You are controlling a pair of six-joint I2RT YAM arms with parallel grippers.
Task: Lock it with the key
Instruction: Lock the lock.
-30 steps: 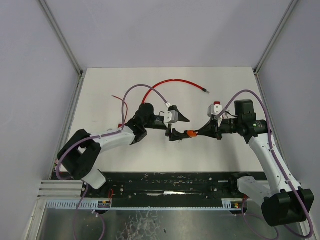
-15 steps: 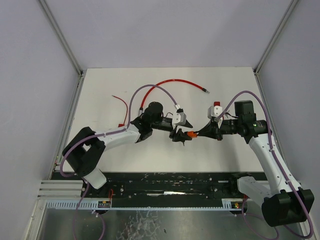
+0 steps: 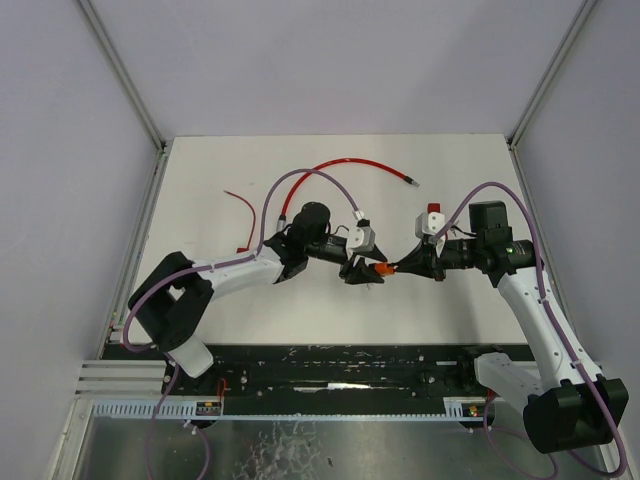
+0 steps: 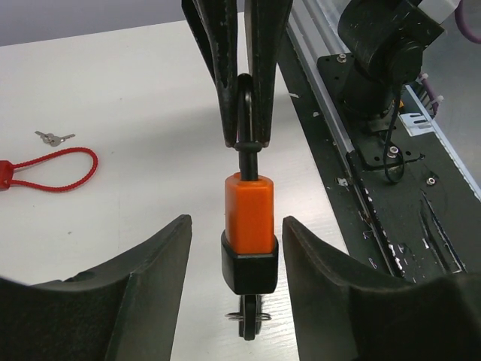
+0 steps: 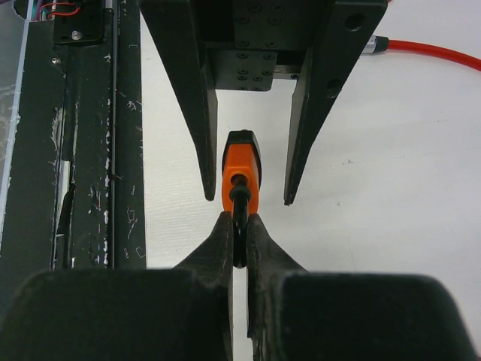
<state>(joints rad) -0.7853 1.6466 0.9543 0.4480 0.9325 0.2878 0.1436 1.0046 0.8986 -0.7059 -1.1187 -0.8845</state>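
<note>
White table (image 3: 200, 190) fills the floor of a pale-walled booth, with a black rail (image 3: 340, 365) along its near edge. The padlock (image 3: 380, 267), an orange body with a black end cap, hangs off the table a little nearer the rail than the table's middle.

Left of the padlock, the left fingers (image 4: 161, 256) stand half spread, one on each side of the orange body. A narrow gap shows on both sides, so they do not touch it. A small metal ring (image 4: 248, 320) shows at the padlock's capped end; whether a key sits in the lock I cannot tell.

Right of the padlock, the right fingers (image 5: 218, 244) are pinched tight on its black shackle, carrying it.

Beyond the padlock, toward the far wall, a red cable (image 3: 350, 165) arcs across the table. In the left wrist view loose keys (image 4: 51, 138) lie well apart from the padlock, near the loop of a separate red cable lock. Bare table lies below the padlock.
</note>
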